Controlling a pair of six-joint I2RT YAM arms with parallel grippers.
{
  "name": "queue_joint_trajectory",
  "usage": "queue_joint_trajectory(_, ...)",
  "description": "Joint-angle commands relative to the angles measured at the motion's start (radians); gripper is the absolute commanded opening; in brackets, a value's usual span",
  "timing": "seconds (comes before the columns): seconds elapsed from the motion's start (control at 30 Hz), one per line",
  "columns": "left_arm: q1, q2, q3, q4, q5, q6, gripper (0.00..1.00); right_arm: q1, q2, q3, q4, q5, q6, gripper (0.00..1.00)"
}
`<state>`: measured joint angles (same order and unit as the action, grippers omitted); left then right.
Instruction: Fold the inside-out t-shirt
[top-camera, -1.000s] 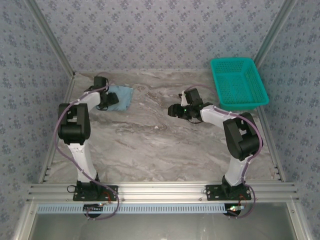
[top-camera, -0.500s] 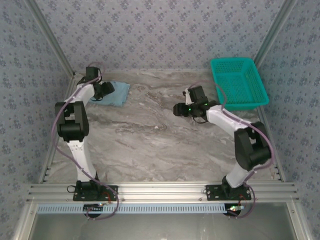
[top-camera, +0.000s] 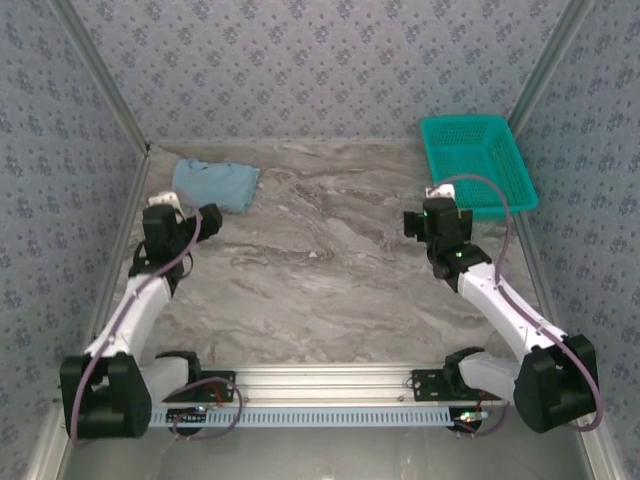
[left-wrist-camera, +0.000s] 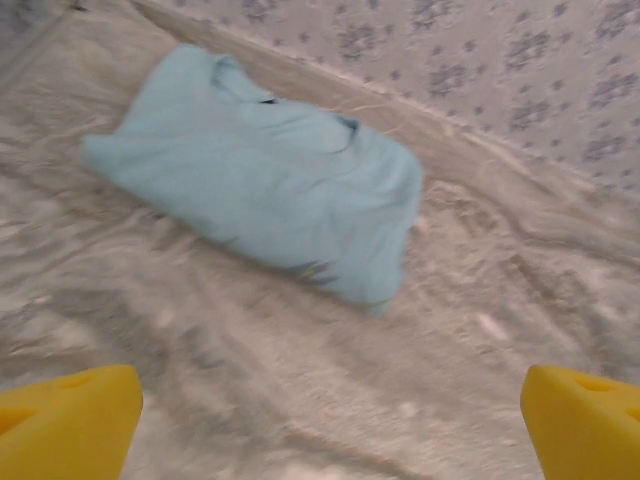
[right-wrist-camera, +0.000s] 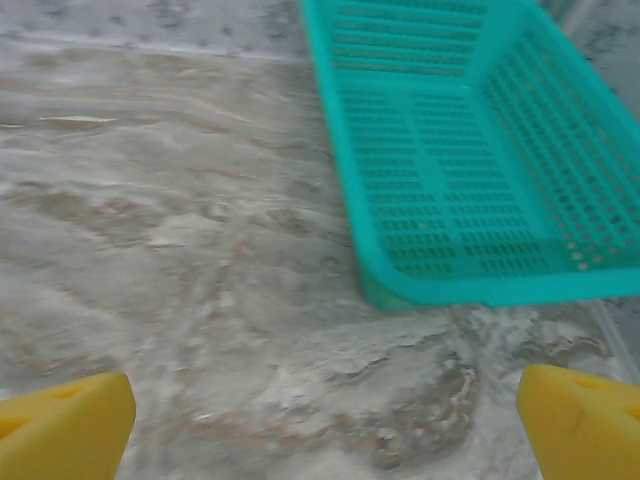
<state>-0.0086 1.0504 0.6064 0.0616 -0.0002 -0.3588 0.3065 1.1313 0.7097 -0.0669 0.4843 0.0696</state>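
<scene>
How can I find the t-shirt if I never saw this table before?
Look at the grey marble table. Go to its far left corner, across from the teal basket at the far right. The t-shirt is the soft light-blue folded bundle lying there, the only cloth thing.

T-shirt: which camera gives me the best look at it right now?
The left wrist view: the t-shirt lies close and large, a folded bundle with its collar visible, slightly blurred. The top view shows it small at the far left corner of the table. The right wrist camera faces the basket instead.
</scene>
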Motion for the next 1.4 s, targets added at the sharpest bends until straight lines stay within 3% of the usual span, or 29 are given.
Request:
queue_joint_trajectory(0.0, -0.004, -0.056, -0.134, 0.173, -0.167, 0.077, 0.98, -0.054, 0.016, -0.172, 0.342, 0.069, -0.028, 1.00)
queue_joint_trajectory(0.1, -0.002, -0.012, -0.227, 0.377, -0.191, 0.145, 0.98, -0.101, 0.111, -0.339, 0.716, -0.003, -0.091, 1.00)
queue_joint_trajectory(0.17, -0.002, 0.073, -0.223, 0.450, -0.156, 0.196, 0.98, -0.108, 0.205, -0.372, 0.863, 0.017, -0.152, 1.00)
queue_joint_trajectory(0.3, -0.003, 0.257, -0.142, 0.440, -0.129, 0.269, 0.98, -0.182, 0.373, -0.398, 1.084, -0.082, -0.160, 1.00)
queue_joint_trajectory(0.37, -0.002, 0.313, -0.169, 0.544, -0.128, 0.310, 0.98, -0.209, 0.332, -0.373, 0.939, -0.153, -0.087, 1.00)
queue_joint_trajectory(0.43, -0.001, 0.350, -0.206, 0.655, -0.125, 0.330, 0.98, -0.265, 0.351, -0.389, 0.976, -0.233, -0.051, 1.00)
queue_joint_trajectory(0.5, 0.005, 0.399, -0.233, 0.755, -0.117, 0.329, 0.98, -0.304, 0.426, -0.432, 1.153, -0.291, -0.055, 1.00)
queue_joint_trajectory(0.6, 0.012, 0.495, -0.222, 0.833, -0.109, 0.327, 0.98, -0.317, 0.393, -0.394, 1.014, -0.336, -0.023, 1.00)
queue_joint_trajectory(0.63, 0.011, 0.485, -0.195, 0.757, -0.110, 0.325, 0.98, -0.319, 0.409, -0.380, 1.016, -0.339, -0.027, 1.00)
queue_joint_trajectory(0.73, 0.020, 0.478, -0.192, 0.736, -0.093, 0.321, 0.98, -0.322, 0.403, -0.350, 0.946, -0.334, -0.018, 1.00)
queue_joint_trajectory(1.37, 0.015, 0.482, -0.195, 0.751, -0.094, 0.328, 0.98, -0.290, 0.410, -0.362, 0.989, -0.289, -0.072, 1.00)
